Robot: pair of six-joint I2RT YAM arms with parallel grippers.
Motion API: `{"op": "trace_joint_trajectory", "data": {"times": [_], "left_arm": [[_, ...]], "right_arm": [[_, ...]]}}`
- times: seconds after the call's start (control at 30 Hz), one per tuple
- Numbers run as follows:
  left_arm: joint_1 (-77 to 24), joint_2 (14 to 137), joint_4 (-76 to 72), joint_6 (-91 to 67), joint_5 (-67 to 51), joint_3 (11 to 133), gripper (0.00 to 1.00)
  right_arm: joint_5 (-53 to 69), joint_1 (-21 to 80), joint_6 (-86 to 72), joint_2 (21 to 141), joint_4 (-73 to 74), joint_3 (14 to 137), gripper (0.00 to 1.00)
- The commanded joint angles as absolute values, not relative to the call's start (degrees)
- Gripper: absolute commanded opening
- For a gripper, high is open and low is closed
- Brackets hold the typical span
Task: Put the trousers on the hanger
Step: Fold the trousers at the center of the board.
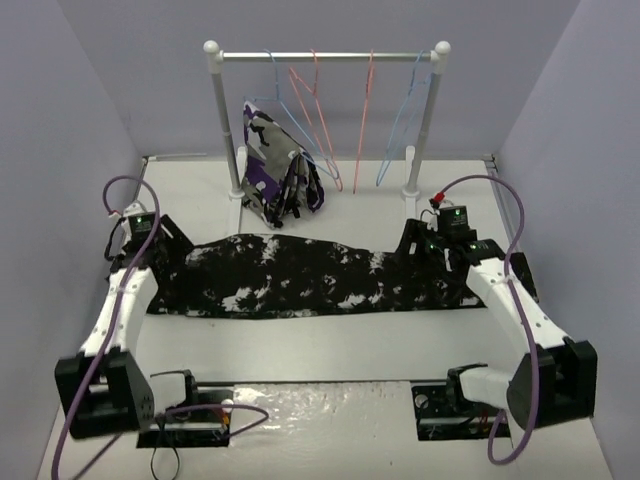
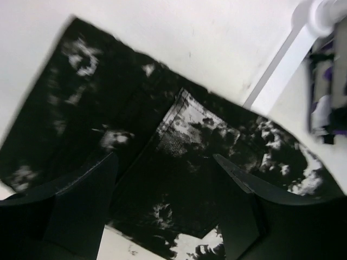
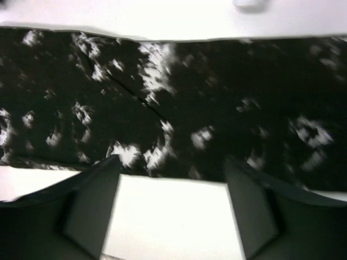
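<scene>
The trousers (image 1: 300, 275), black with white splotches, lie flat and stretched sideways across the middle of the table. My left gripper (image 1: 158, 240) hovers over their left end; in its wrist view the gripper (image 2: 164, 162) is open, with cloth (image 2: 184, 130) below it and nothing between the fingers. My right gripper (image 1: 428, 245) is over the right end; in its wrist view the gripper (image 3: 172, 162) is open above the trousers' near edge (image 3: 179, 97) and bare table. A light-blue hanger (image 1: 404, 118) hangs at the right of the rail, and another light-blue one (image 1: 280, 90) at the left.
A white clothes rack (image 1: 325, 55) stands at the back, with two pink hangers (image 1: 312, 110) (image 1: 365, 110). A purple, white and black garment (image 1: 278, 170) hangs at its left and also shows in the left wrist view (image 2: 325, 103). Grey walls close in both sides.
</scene>
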State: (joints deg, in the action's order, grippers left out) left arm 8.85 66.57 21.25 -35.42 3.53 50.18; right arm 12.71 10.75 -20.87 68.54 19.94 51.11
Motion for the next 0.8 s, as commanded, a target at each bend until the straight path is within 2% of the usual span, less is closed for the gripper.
{"op": "trace_joint_trajectory", "data": {"times": [0.0, 0.07, 0.17, 0.23, 0.33, 0.57, 0.77], "left_arm": [[9.1, 76.4, 13.2, -39.8, 2.5, 47.5, 0.65], [10.3, 79.3, 12.6, -40.8, 2.4, 47.2, 0.65], [13.3, 83.3, 13.3, -42.0, 2.5, 46.6, 0.65], [15.4, 84.7, 14.7, -42.4, 2.9, 46.0, 0.64], [20.5, 86.0, 16.3, -42.9, 3.5, 45.0, 0.65], [29.2, 88.2, 20.8, -41.5, 4.8, 47.3, 0.64], [35.1, 87.2, 22.3, -38.4, 4.2, 50.8, 0.64]], "right_arm": [[22.3, 10.0, -30.0, 73.3, 3.2, 43.2, 0.57], [22.6, 10.0, -33.2, 76.2, -1.6, 39.5, 0.46], [21.4, 9.5, -34.9, 79.9, -7.0, 34.0, 0.37], [19.6, 8.9, -35.2, 80.7, -8.4, 31.0, 0.34], [17.2, 8.1, -35.8, 80.5, -8.4, 28.3, 0.35], [14.4, 7.9, -36.0, 79.4, -6.7, 24.3, 0.43], [12.1, 10.8, -36.2, 76.0, -2.1, 26.5, 0.51]]}}
